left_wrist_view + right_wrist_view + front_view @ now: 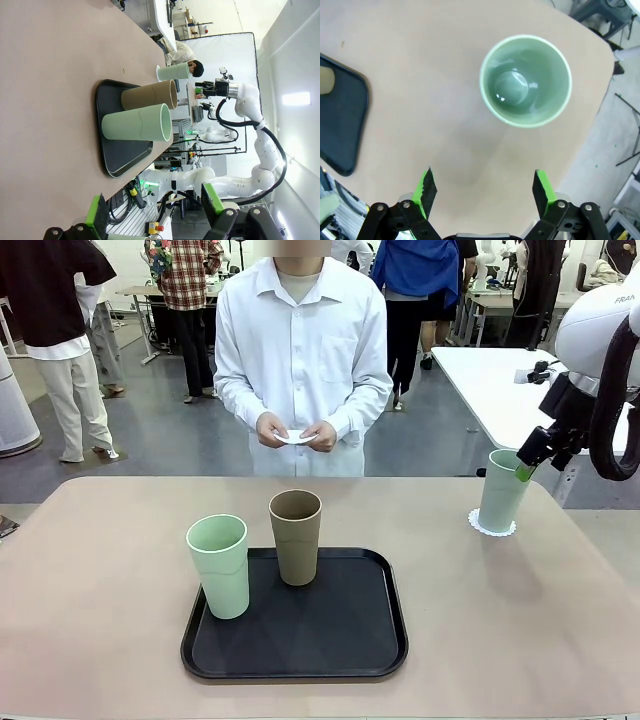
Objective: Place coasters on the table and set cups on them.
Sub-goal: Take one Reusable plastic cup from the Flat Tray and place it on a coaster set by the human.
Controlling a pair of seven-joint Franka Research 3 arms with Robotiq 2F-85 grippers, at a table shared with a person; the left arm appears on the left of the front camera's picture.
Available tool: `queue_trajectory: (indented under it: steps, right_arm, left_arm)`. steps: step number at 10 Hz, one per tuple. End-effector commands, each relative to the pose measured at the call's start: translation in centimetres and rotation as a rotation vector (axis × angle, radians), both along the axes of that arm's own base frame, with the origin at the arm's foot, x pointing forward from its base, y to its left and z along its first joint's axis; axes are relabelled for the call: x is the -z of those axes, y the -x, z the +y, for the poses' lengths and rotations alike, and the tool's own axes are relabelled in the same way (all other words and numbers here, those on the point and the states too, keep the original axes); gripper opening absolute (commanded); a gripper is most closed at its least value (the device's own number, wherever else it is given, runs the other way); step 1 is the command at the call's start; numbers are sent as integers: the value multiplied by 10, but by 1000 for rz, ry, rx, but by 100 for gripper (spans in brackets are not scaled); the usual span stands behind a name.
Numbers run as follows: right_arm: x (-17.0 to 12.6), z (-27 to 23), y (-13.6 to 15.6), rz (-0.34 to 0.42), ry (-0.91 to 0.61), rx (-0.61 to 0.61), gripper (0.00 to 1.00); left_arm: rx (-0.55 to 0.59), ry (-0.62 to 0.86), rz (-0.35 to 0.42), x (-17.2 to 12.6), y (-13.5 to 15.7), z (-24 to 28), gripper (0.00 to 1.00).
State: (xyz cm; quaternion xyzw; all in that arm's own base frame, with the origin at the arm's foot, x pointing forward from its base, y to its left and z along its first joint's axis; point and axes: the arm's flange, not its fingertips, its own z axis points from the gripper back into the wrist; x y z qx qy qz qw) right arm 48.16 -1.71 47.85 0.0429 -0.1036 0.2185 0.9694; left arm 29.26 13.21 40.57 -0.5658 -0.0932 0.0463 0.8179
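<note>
A pale mint cup [503,490] stands on a lacy white coaster [492,527] near the far right of the beige table [100,570]. My right gripper [526,466] hangs open just above and in front of its rim. Seen from the right wrist, the same cup [526,80] lies ahead of the open right gripper [485,187], which holds nothing. A second mint cup [220,565] and a tan cup [296,536] stand on the black tray [380,640]. The person's hands hold another coaster [296,438]. My left gripper [152,210] is open and raised, facing the tray cups [137,125].
The tray sits at the table's middle front. The person stands at the far edge. A white table [490,380] is behind on the right. Bare tabletop lies left of the tray and between the tray and the right cup.
</note>
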Motion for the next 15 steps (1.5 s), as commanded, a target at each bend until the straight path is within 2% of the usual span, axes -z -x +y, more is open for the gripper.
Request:
queue_trajectory:
  steps: [1, 2, 4, 6, 7, 10, 13, 15]
  right_arm:
    - [-6, -36, 5, 96, -143, 109, 100]
    - [-13, -59, 14, 161, -300, 137, 100]
    - [-23, -105, 33, 203, -550, 192, 100]
    - [-17, -172, 46, 143, -754, 303, 100]
    - [-10, -199, 53, 118, -861, 321, 100]
    - [31, -246, 79, 35, -1076, 270, 100]
    - [73, -266, 82, 65, -1211, 274, 100]
    - [94, -265, 84, 103, -1208, 257, 100]
  left_arm:
    - [-2, 16, -18, -1, 1, 1, 100]
    - [-2, 16, -18, -1, 1, 1, 100]
    - [-2, 16, -18, -1, 1, 1, 100]
    - [-2, 16, -18, -1, 1, 1, 100]
    - [-2, 16, -18, -1, 1, 1, 100]
    - [-2, 16, -18, -1, 1, 1, 100]
    - [-2, 16, -18, -1, 1, 1, 100]
    - [-2, 16, -18, -1, 1, 1, 100]
